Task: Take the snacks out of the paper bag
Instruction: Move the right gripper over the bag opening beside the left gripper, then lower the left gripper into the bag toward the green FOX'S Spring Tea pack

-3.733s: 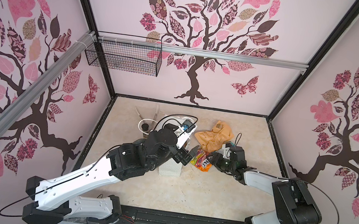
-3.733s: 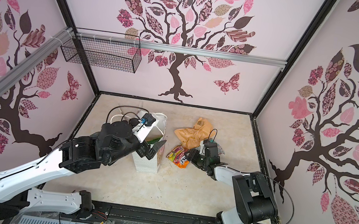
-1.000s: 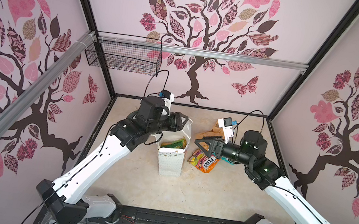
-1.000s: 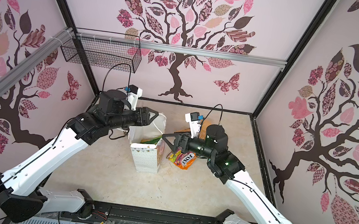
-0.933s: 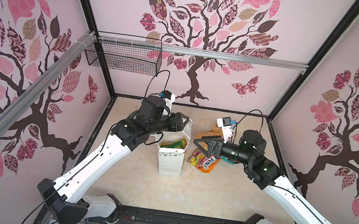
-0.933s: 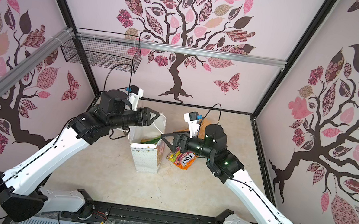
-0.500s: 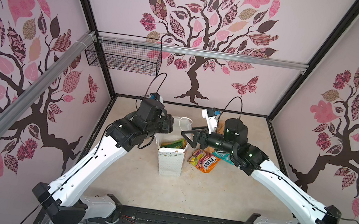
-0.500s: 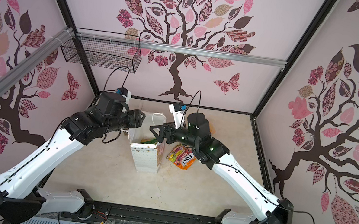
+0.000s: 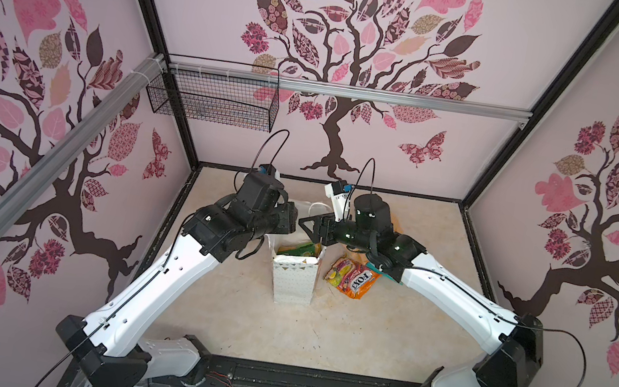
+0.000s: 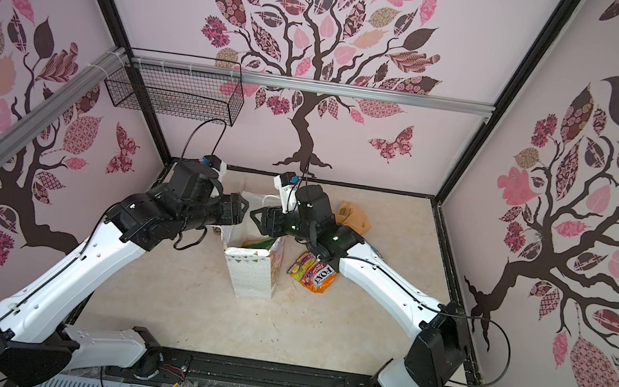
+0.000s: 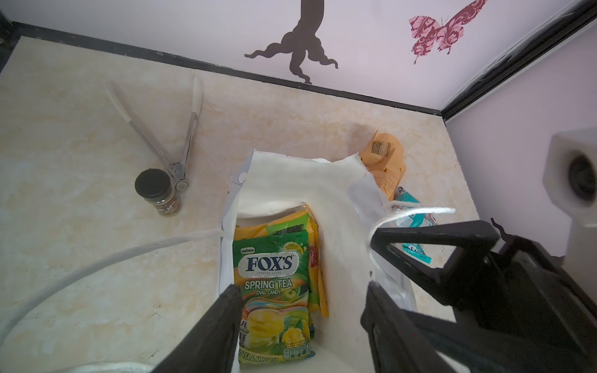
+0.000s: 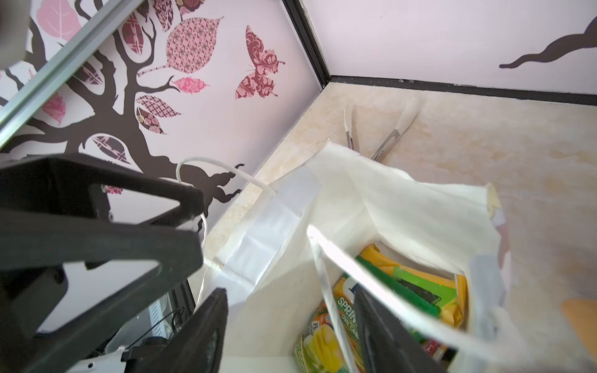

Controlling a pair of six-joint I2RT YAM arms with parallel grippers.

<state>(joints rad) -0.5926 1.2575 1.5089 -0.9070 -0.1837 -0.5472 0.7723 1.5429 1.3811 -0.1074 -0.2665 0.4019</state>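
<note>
Now the paper bag [image 9: 294, 280] stands midway between the table's [image 9: 237, 318] side edges.
In a top view, left gripper [image 9: 292, 221] and right gripper [image 9: 305, 225] flank its mouth. Left wrist: jaws apart over the green packet [image 11: 274, 290] inside. Right wrist: jaws apart astride a handle [image 12: 323, 237]; that cord is what to pinch.

The bag [image 9: 294, 280] stands on the table [image 9: 318, 339], packets [image 11: 274, 290] in it. Another packet [image 9: 353, 278] lies just right; jar [image 11: 158, 190] left, tongs [image 11: 174, 129] behind jar.

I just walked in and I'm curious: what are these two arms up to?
A robot is emptying a white paper bag of snacks. Its left gripper and right gripper hover open over the bag's mouth. A green FOX'S packet sits inside; an orange-red packet, teal packet and tan packet lie outside.
</note>
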